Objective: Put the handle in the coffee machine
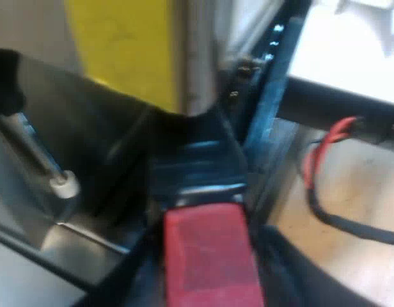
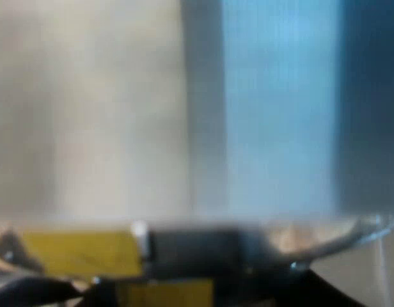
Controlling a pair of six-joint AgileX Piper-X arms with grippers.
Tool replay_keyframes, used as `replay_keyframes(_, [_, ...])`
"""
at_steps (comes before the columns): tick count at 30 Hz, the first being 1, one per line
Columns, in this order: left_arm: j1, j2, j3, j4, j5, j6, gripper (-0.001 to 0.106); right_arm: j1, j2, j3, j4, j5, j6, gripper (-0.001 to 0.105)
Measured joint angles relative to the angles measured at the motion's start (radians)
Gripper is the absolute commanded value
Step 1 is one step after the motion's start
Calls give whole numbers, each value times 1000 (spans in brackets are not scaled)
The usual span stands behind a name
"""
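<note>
Left wrist view: the holder runs in under the espresso machine, red end nearest the camera, dark handle reaching toward the machine's front. Its metal head is hidden beneath the machine's yellow body and steel column, so whether it is seated cannot be told.

Risks, as judgement:
1. If the head meets the machine's front off-level, its lugs may miss their slots, and the holder could jam or drop once let go.
2. A turn forced on a half-entered head could make the red end slip in the grip.
3. The steam wand hangs under the machine beside the handle, and a wide swing could strike it.

Grip: the 2 fingers of the left gripper stand narrowly apart, 1 on each side of the red end and touching it; it appears clamped on the holder.

Right wrist view is mostly a pale and blue blur, with yellow only along the bottom edge
</note>
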Motion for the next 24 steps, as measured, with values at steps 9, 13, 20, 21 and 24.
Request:
replay_keyframes(9, [0, -35, 0, 63, -24, 43, 52, 0, 13, -1, -53, 7, -70, 28])
replay_keyframes(13, [0, -85, -5, 78, -21, 81, 52, -2, 13, -1, -63, 10, -101, 28])
replay_keyframes(20, [54, -96, -11, 78, -30, 90, 52, -2, 13, -1, -63, 10, -112, 28])
replay_keyframes(21, [63, -99, -11, 78, -30, 90, 52, -2, 13, -1, -63, 10, -112, 28])
replay_keyframes(24, [104, -106, -34, 105, -5, 92, 52, -2, 13, -1, -63, 11, -112, 28])
